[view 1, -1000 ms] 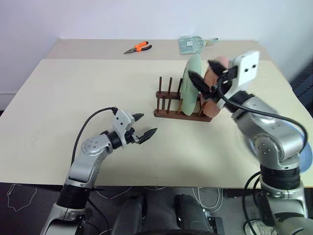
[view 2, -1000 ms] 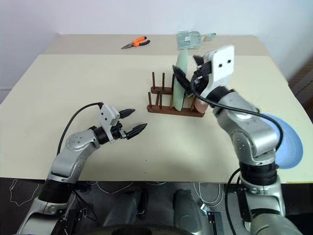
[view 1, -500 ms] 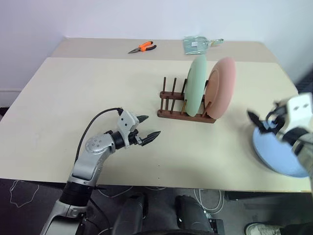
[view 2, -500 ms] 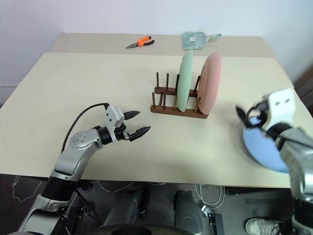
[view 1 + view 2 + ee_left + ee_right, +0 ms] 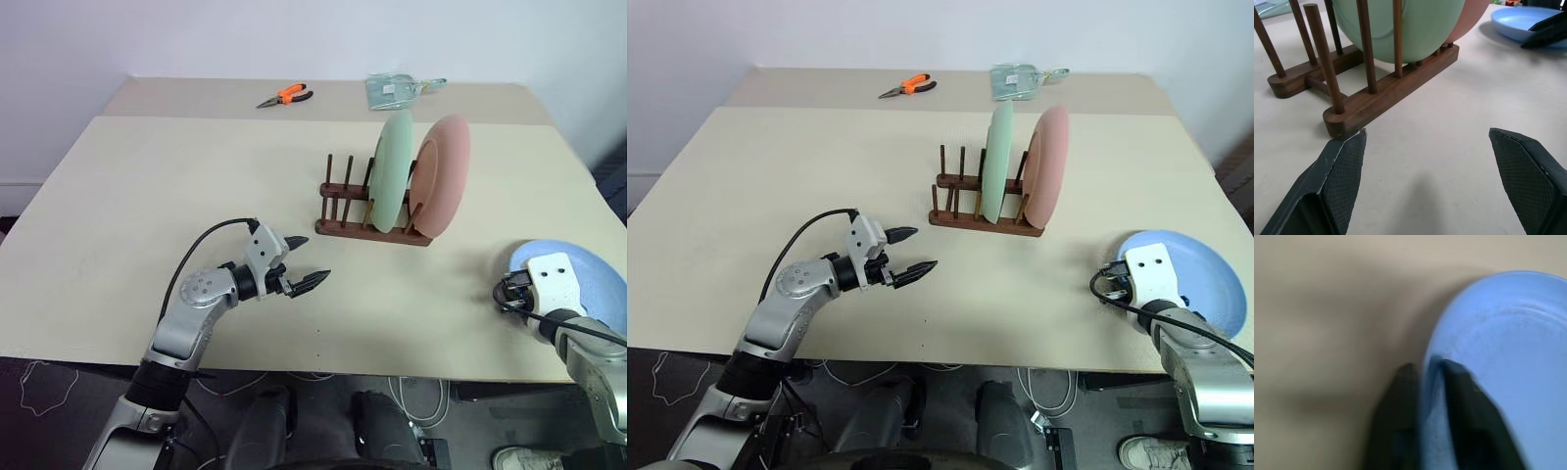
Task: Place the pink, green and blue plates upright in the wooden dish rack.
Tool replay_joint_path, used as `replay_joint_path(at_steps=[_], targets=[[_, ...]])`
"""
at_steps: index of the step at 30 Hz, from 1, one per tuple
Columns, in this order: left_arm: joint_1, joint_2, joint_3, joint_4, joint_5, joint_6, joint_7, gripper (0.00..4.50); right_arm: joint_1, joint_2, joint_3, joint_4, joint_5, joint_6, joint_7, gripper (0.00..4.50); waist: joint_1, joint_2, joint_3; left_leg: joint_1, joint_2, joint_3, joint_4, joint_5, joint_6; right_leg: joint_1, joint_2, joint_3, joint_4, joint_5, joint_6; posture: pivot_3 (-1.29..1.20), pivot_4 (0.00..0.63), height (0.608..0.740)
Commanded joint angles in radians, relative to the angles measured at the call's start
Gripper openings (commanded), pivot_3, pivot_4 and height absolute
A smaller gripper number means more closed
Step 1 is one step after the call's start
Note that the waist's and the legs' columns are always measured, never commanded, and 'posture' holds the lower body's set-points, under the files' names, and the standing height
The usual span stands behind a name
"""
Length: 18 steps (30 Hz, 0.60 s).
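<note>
The green plate (image 5: 394, 171) and the pink plate (image 5: 443, 176) stand upright side by side in the wooden dish rack (image 5: 343, 221) at mid-table; the pink one takes the rack's right end. Flat on the table at the right front lies the blue plate (image 5: 590, 282). My right gripper (image 5: 507, 292) is at this plate's left rim. In the right wrist view its two fingers (image 5: 1464, 396) straddle the blue rim (image 5: 1426, 363) and are shut on it. My left gripper (image 5: 312, 259) hovers open to the front left of the rack, pointing at it, with nothing between its fingers (image 5: 1339, 169).
Orange-handled pliers (image 5: 284, 95) and a clear plastic packet (image 5: 397, 88) lie at the table's far edge. The rack's left peg slots (image 5: 338, 191) hold nothing. The blue plate lies close to the table's front right corner.
My right arm swung away from the rack, down and right to the blue plate, and its fingers shut on the rim. The left gripper crept slightly right, still open.
</note>
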Motion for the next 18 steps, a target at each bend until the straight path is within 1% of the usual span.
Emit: replay_joint_path(at_steps=[1, 5, 6, 8, 10, 12, 14, 15, 18], targets=[[0.0, 0.001, 0.009, -0.024, 0.0, -0.021, 0.004, 4.13, -0.068, 0.0, -0.019, -0.015, -0.043, -0.085, -0.014, 0.03, -0.001, 0.001, 0.0, 0.0, 0.0, 0.0, 0.0, 0.0, 0.0, 0.0, 0.0, 0.0, 0.0, 0.0, 0.0, 0.0, 0.15, 0.738], [0.006, 0.01, 0.025, -0.016, 0.006, -0.032, 0.015, 4.13, -0.291, 0.013, -0.092, -0.054, -0.016, -0.174, -0.053, 0.03, -0.009, 0.002, 0.001, 0.0, 0.0, 0.0, 0.0, 0.0, 0.0, -0.001, 0.0, 0.0, 0.002, 0.0, 0.0, 0.0, 0.15, 0.738], [0.007, 0.012, 0.028, -0.014, 0.005, -0.034, 0.017, 4.13, -0.323, 0.019, -0.099, -0.061, -0.007, -0.183, -0.052, 0.03, -0.009, 0.002, 0.001, 0.0, 0.0, 0.0, 0.0, 0.0, 0.0, -0.001, 0.0, 0.0, 0.002, 0.0, 0.001, 0.0, 0.15, 0.738], [0.007, 0.016, 0.044, -0.004, 0.009, -0.049, 0.031, 4.13, -0.475, 0.042, -0.117, -0.106, 0.084, -0.193, -0.033, 0.03, -0.005, 0.002, 0.002, 0.0, 0.0, 0.0, 0.0, 0.0, 0.0, -0.001, 0.001, -0.001, 0.002, 0.002, 0.003, 0.0, 0.15, 0.738], [0.005, 0.019, 0.064, 0.015, 0.018, -0.075, 0.053, 4.13, -0.625, 0.084, -0.131, -0.155, 0.225, -0.174, -0.018, 0.03, -0.006, 0.002, 0.002, 0.0, 0.0, -0.001, -0.001, 0.0, 0.0, -0.002, 0.001, -0.001, 0.003, 0.002, 0.004, 0.0, 0.15, 0.738], [0.001, 0.02, 0.089, 0.038, 0.025, -0.097, 0.077, 4.13, -0.727, 0.14, -0.154, -0.194, 0.43, -0.117, -0.021, 0.03, -0.005, 0.002, 0.002, 0.0, 0.001, -0.001, -0.002, 0.0, 0.0, -0.002, 0.001, -0.002, 0.003, 0.002, 0.004, 0.0, 0.15, 0.738], [-0.002, 0.023, 0.108, 0.061, 0.033, -0.121, 0.097, 4.13, -0.805, 0.193, -0.146, -0.218, 0.619, -0.075, -0.047, 0.03, -0.003, 0.001, 0.002, 0.0, 0.001, -0.002, -0.002, 0.0, 0.0, -0.002, 0.001, -0.002, 0.003, 0.002, 0.004, 0.0, 0.15, 0.738], [0.001, 0.024, 0.113, 0.071, 0.039, -0.135, 0.103, 4.13, -0.836, 0.232, -0.126, -0.228, 0.721, -0.069, -0.076, 0.03, -0.002, 0.001, 0.002, 0.0, 0.001, -0.003, -0.002, 0.0, 0.0, -0.002, 0.0, -0.003, 0.003, 0.002, 0.004, 0.0, 0.15, 0.738], [0.009, 0.023, 0.12, 0.097, 0.042, -0.155, 0.11, 4.13, -0.893, 0.355, -0.041, -0.227, 0.926, -0.072, -0.163, 0.03, -0.003, 0.001, 0.002, -0.001, 0.0, -0.003, -0.002, 0.0, 0.0, -0.002, -0.002, -0.002, 0.003, 0.002, 0.003, 0.0, 0.15, 0.738]])
